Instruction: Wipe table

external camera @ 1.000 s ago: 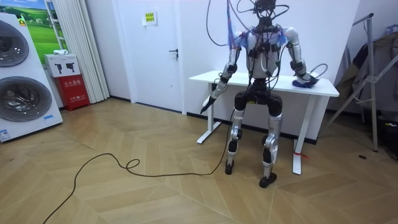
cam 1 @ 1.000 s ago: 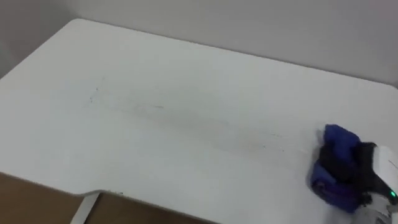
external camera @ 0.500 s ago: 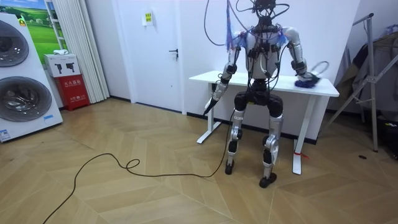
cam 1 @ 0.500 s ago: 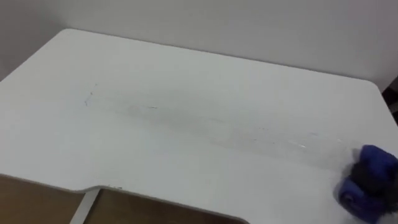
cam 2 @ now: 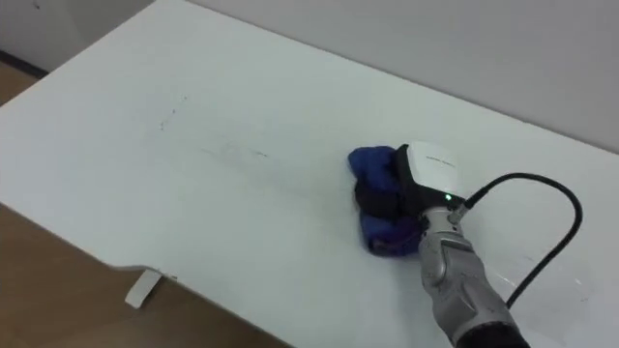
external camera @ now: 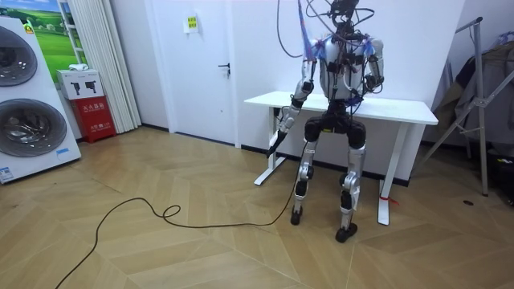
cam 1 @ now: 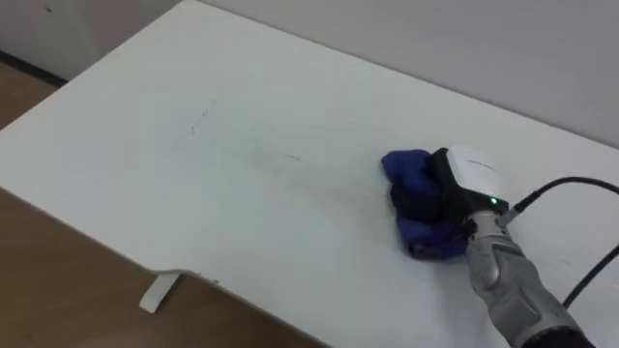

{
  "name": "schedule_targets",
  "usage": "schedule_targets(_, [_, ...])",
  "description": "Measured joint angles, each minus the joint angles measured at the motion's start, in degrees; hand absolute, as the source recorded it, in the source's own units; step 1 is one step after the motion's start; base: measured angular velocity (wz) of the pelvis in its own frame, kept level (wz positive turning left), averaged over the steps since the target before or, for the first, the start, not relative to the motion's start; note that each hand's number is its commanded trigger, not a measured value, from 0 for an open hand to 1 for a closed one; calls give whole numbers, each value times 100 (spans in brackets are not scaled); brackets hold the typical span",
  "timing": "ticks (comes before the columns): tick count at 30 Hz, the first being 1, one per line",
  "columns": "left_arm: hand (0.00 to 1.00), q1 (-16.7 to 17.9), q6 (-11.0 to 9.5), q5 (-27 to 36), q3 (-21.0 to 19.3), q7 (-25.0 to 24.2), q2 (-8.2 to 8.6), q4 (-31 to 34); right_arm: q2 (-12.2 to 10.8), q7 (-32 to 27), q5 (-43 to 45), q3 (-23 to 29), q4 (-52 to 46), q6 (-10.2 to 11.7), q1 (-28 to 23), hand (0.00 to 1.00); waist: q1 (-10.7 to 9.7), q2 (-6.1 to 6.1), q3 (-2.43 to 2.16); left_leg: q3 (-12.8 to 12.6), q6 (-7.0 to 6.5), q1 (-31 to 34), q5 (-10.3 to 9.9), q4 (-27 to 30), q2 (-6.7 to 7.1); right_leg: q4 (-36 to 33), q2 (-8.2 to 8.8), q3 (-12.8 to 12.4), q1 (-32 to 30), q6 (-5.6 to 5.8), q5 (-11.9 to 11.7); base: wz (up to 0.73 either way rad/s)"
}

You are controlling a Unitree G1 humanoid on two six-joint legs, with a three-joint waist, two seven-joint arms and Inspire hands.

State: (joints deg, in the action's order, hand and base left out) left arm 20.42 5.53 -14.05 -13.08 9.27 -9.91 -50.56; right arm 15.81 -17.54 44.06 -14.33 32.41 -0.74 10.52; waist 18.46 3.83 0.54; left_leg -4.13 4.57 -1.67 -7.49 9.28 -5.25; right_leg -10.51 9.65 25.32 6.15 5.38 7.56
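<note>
Cloth [cam 1: 406, 170] bunched on table [cam 1: 193, 184], right of centre, under right hand [cam 1: 462, 182]. Dark fingers curled into cloth, pressing down. Likely soft, light, easy-sliding; best gripped by bunched top. Left hand [external camera: 279, 132] low beside table edge, open.

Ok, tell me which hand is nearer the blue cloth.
Right. The right hand grips the cloth on the table; the left hand hangs below the table's edge, well away from it.

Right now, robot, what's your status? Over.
Right hand shut on blue cloth, middle of table. Left hand low beside table edge. Nothing in the way.
</note>
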Motion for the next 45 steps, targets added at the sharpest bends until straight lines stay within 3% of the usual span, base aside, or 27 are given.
schedule_targets(1, [0, -9, -12, -2, 1, 0, 0, 59, -11, -14, 0, -1, 0, 5, -29, 100, -36, 0, 0, 1, 0, 3, 0, 0, 2, 0, 1, 5, 0, 0, 0, 0])
schedule_targets(2, [0, -19, -21, -10, 1, 2, -7, 196, -30, -36, 2, -3, -49, 9, -73, 64, -115, 2, -1, -19, 0, 13, -1, -12, 3, -1, 2, 13, -8, 0, 0, 0])
schedule_targets(4, [0, -81, -62, -14, 1, 25, -9, 293, -58, -68, 16, 2, -100, 14, -165, 51, -152, -2, -6, -64, -1, -10, -4, -20, 3, 7, 7, -4, -16, 0, 0, -9])
schedule_targets(6, [0, -159, -91, -14, 23, 77, -5, 294, -116, -112, 46, 16, -116, 31, -286, 10, -267, -18, -11, -89, -5, -73, -8, -31, 4, 9, 9, -5, 40, 0, 0, -5])
schedule_targets(7, [0, -175, -90, -9, 55, 118, -4, 293, -117, -114, 45, 22, -123, 36, -320, 0, -291, -22, -11, -95, -5, -94, -8, -42, 3, 12, 8, -5, 58, 2, 1, 0])
schedule_targets(11, [0, -209, -77, -9, 221, 299, 7, 283, -115, -117, -15, 75, -85, 35, -458, 0, -402, -49, -26, -184, 0, -136, -52, -49, 2, 80, 5, -4, 89, 45, 27, -11])
schedule_targets(16, [0, -205, -35, -15, 290, 381, 47, 191, -106, -171, 130, 111, -150, 119, -636, 0, -451, -171, -99, -218, 32, -150, -67, -46, -5, 78, 5, -33, 130, 45, 27, -5])
schedule_targets(18, [0, -176, 79, -15, 292, 385, 47, 161, -108, -171, 218, 157, -219, 119, -717, 0, -457, -201, -117, -218, 33, -162, -67, -18, -4, 76, 5, -47, 146, 44, 27, 0])
schedule_targets(23, [0, -143, 165, -14, 296, 413, 47, 162, -115, -172, 352, 190, -412, 123, -860, 0, -495, -205, -118, -251, 2, -202, -48, 2, -1, 79, 1, -109, 148, 46, 27, -2])
schedule_targets(29, [0, -278, 136, 58, 363, 433, 64, 165, -224, -158, 172, 203, -658, 183, -952, 0, -643, -200, -108, -361, -10, -279, -80, -25, -6, 71, 2, -218, 159, 51, 30, -8])
schedule_targets(37, [0, -332, -146, 108, 359, 512, 73, 167, -252, 285, -136, 391, -1354, 416, -1232, 0, -987, -196, -82, -459, -11, -305, -101, -99, -3, 62, 3, -361, 68, 62, 38, -8])
schedule_targets(41, [0, -367, -269, 596, 337, 480, 145, 154, -244, 438, -536, 741, -1725, 429, -1413, 0, -1069, -185, -69, -589, -13, -308, -99, -157, -4, 46, 1, -489, -23, 64, 38, -15])
schedule_targets(42, [0, -361, -314, 721, 306, 455, 174, 154, -245, 447, -661, 920, -1831, 429, -1415, 0, -1107, -172, -32, -635, -13, -303, -99, -167, -4, 33, 1, -543, -56, 64, 38, -23])
schedule_targets(45, [0, -341, -348, 775, 196, 396, 212, 144, -243, 411, -831, 1415, -2102, 432, -1415, 0, -1203, -158, 5, -714, -13, -270, -99, -190, -6, -17, 1, -650, -204, 64, 38, -18])
